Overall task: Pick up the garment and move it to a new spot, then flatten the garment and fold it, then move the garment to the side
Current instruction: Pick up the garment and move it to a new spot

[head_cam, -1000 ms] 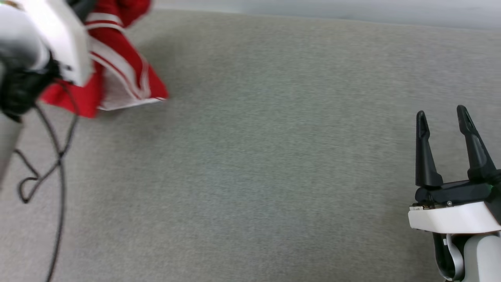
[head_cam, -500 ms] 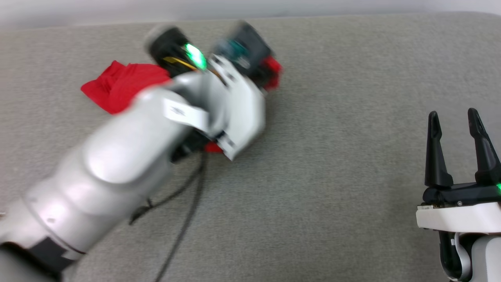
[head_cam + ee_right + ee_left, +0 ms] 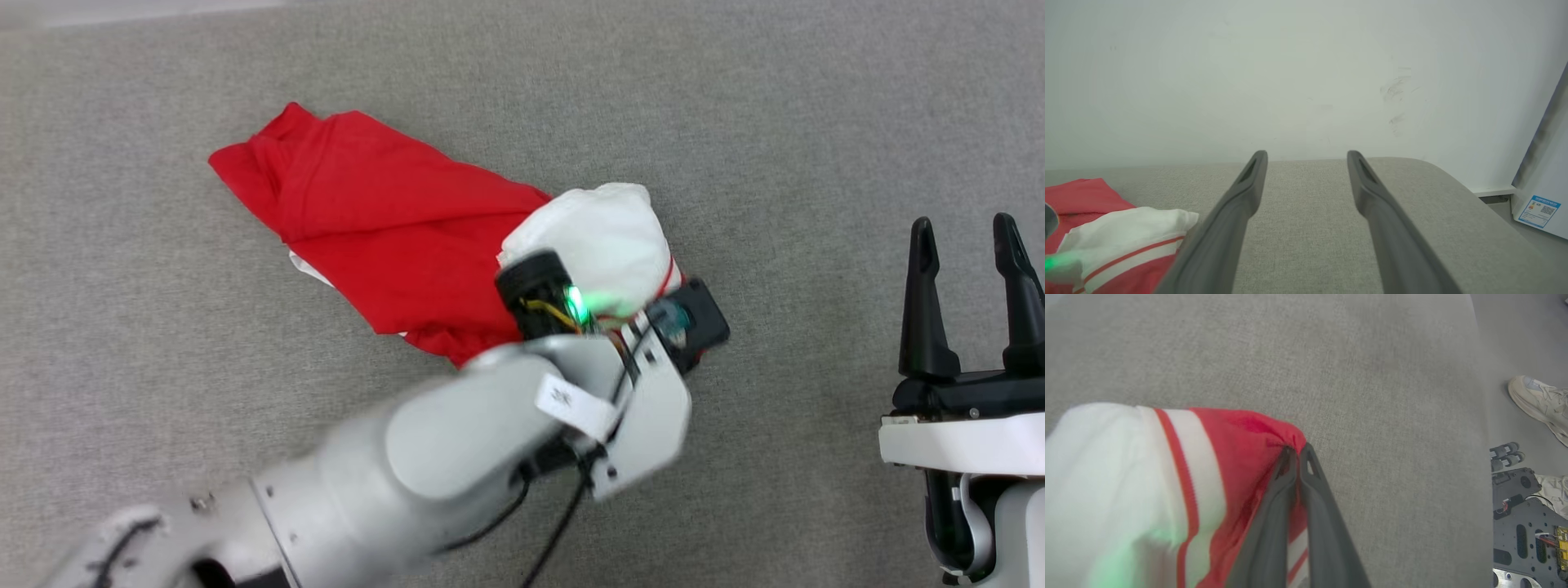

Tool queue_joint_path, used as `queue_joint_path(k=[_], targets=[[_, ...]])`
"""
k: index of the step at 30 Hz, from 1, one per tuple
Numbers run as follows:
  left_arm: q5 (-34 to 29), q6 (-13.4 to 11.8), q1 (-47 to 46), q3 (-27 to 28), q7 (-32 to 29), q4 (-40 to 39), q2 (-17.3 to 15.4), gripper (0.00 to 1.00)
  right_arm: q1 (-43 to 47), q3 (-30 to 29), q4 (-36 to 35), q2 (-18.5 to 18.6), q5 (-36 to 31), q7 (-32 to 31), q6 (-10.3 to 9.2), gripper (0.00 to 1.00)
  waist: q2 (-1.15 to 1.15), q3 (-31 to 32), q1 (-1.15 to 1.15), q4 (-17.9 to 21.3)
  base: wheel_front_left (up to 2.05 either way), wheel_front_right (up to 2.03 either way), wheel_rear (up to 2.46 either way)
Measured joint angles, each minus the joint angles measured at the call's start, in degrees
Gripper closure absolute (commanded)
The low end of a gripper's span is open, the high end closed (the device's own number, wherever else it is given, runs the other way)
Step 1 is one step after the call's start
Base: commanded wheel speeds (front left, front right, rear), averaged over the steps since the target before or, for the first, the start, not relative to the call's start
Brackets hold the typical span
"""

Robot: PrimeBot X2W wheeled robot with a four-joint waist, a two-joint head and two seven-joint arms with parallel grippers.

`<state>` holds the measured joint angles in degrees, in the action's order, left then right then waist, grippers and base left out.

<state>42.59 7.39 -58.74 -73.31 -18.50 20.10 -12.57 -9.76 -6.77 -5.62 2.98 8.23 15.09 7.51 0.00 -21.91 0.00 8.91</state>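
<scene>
The garment [image 3: 384, 237] lies crumpled on the grey padded surface [image 3: 816, 163], a red body with a white sleeve bunched at its right end. My left arm's wrist [image 3: 653, 376] reaches over that end and hides its fingers in the head view. In the left wrist view my left gripper [image 3: 1296, 451] is shut, pinching the red striped cuff of the garment [image 3: 1126, 477]. My right gripper [image 3: 967, 233] stands open at the right, apart from the cloth. Between its spread fingers [image 3: 1306, 157] there is nothing, and the garment [image 3: 1126, 232] shows at lower left.
A pale wall [image 3: 1306, 81] rises behind the surface's far edge. A person's light shoe [image 3: 1539, 402] and the robot's dark base plate [image 3: 1527, 522] sit beyond the surface's right edge. A white box with a blue label [image 3: 1541, 204] stands on the floor. A black cable [image 3: 563, 523] hangs from my left arm.
The head camera has shifted. My left arm has carried the garment from the far left to the middle, where it now lies on the surface, still pinched. The right gripper stays open.
</scene>
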Motion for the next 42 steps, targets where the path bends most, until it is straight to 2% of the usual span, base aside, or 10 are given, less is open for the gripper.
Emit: queue_joint_path(k=[5,8,9,10,17,20,25,32,36,42], targets=[[-3.0,0.0,5.8,-0.2,-4.5,-0.6,1.7,1.00,-0.5,0.0,0.3,0.0,0.2,0.0,0.00,0.00,0.00,-1.0,0.00,0.8,0.00,0.00,0.00],[-3.5,0.0,6.0,-0.2,-3.3,0.0,1.7,1.00,-0.5,0.0,0.7,0.0,0.2,0.0,0.00,0.00,0.00,-0.6,0.00,0.6,0.00,0.00,0.00],[-3.7,0.0,6.0,-0.2,-2.3,0.6,1.8,0.78,-0.5,0.0,0.9,0.0,0.2,0.0,0.00,0.00,0.00,-0.3,0.00,0.5,0.00,0.00,0.00],[-3.9,0.0,6.0,-0.2,-0.4,1.4,1.9,0.00,-0.4,0.0,1.1,0.0,0.0,0.0,0.00,0.00,0.00,0.0,0.00,0.3,0.00,0.00,0.00],[-3.6,-0.8,5.6,2.9,15.5,6.8,4.4,0.00,2.2,-0.1,1.7,0.0,-1.3,0.0,0.00,0.00,0.00,4.4,0.00,-1.5,0.00,0.00,0.00],[-3.6,-3.0,6.5,5.3,21.5,7.1,4.6,0.00,3.5,-0.1,2.0,0.0,-1.8,0.0,0.00,0.00,0.00,6.8,0.00,-2.5,0.00,0.00,0.00],[-4.5,-8.6,9.3,8.9,29.7,6.4,3.1,0.00,5.8,0.3,2.5,0.0,-2.8,0.0,0.00,0.00,0.00,10.7,0.00,-4.4,0.00,0.00,0.00],[-5.7,-18.3,16.7,17.0,33.4,2.4,-2.4,0.00,8.6,0.8,3.1,0.0,-3.2,0.0,0.00,0.00,0.00,15.2,0.00,-6.8,0.00,0.00,0.00],[-9.9,-23.6,21.8,24.0,33.5,-3.6,-6.1,0.00,9.4,0.7,3.1,0.0,-3.3,0.0,0.00,0.00,0.00,16.6,-0.01,-8.3,0.00,0.00,0.00],[-14.2,-27.8,33.2,36.7,33.6,-12.1,-9.0,0.00,10.2,0.6,3.5,0.0,-3.4,0.0,0.00,0.00,0.00,18.2,0.00,-9.8,0.00,0.00,0.00]])
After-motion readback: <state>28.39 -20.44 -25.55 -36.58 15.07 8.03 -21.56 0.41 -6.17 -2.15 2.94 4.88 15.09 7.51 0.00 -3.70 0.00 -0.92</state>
